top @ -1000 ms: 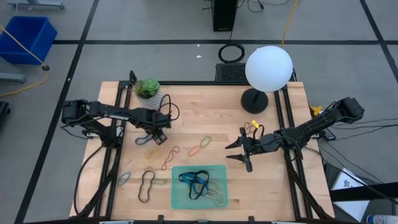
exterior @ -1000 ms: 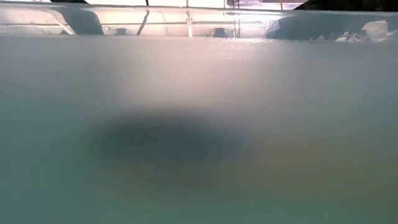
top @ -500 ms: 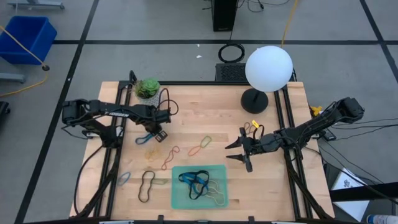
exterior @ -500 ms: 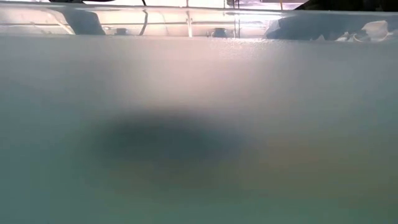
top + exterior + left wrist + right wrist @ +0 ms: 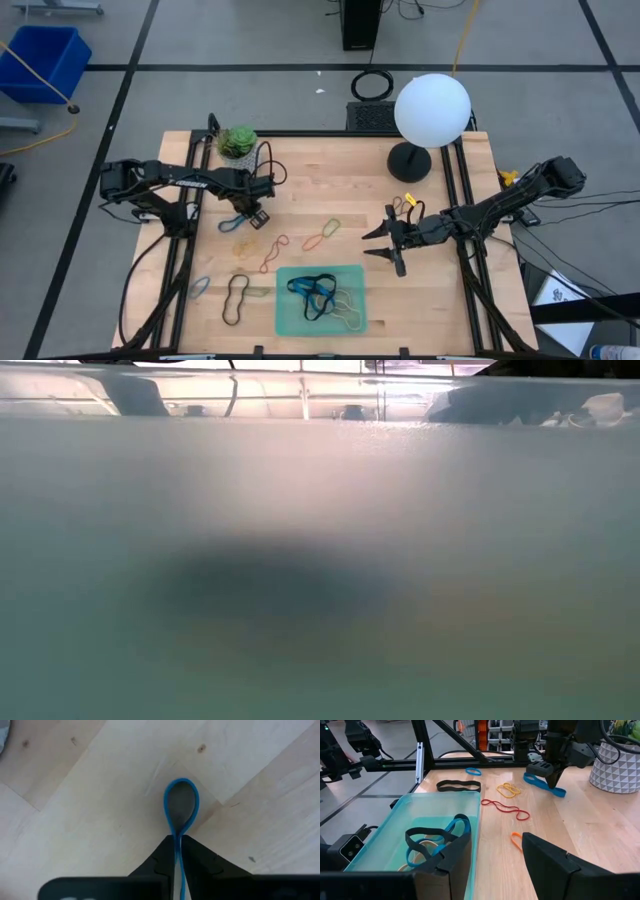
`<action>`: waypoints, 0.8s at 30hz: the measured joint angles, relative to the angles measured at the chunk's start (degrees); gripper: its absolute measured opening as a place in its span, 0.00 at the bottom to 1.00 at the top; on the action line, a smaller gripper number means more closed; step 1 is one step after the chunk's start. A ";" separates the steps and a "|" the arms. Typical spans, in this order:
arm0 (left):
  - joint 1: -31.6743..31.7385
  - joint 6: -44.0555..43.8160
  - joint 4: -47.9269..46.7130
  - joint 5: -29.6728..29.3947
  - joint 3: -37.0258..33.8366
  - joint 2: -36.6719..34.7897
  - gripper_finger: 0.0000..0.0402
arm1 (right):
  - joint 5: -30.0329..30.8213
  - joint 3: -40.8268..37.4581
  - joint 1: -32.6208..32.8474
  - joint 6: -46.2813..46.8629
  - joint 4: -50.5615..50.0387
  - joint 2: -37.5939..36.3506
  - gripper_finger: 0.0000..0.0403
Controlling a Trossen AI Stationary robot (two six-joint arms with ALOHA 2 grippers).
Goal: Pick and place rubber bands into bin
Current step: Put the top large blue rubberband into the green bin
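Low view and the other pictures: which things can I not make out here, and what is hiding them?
- Low view: all blurred haze; no table or arms show.
- Left wrist view: the blue rubber band runs between the left tool's shut fingers; its far end is hidden there.
- Right wrist view: the right tool's own open fingers cover part of the bin.
- High view: the bin's tan bands are too small to count.

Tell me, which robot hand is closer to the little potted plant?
Left. The left hand sits just beside the potted plant, pinching a blue rubber band. The right hand waits far across the table.
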 joint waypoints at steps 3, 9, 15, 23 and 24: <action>-0.10 0.00 0.00 0.00 0.00 0.00 0.12 | 0.00 0.02 0.00 0.42 -0.01 0.00 0.42; -0.09 -0.22 0.00 -0.01 0.00 0.00 0.24 | 0.00 0.02 0.02 0.46 -0.02 0.00 0.42; -0.09 -0.28 0.00 -0.03 -0.02 0.00 0.32 | -0.01 0.02 0.02 0.46 -0.02 0.00 0.42; -0.11 1.18 1.33 0.84 0.24 4.45 0.33 | -0.02 0.02 0.04 0.46 -0.05 0.02 0.42; -0.07 1.79 1.35 1.01 0.22 5.07 0.33 | -0.06 0.02 0.04 0.48 -0.09 0.02 0.42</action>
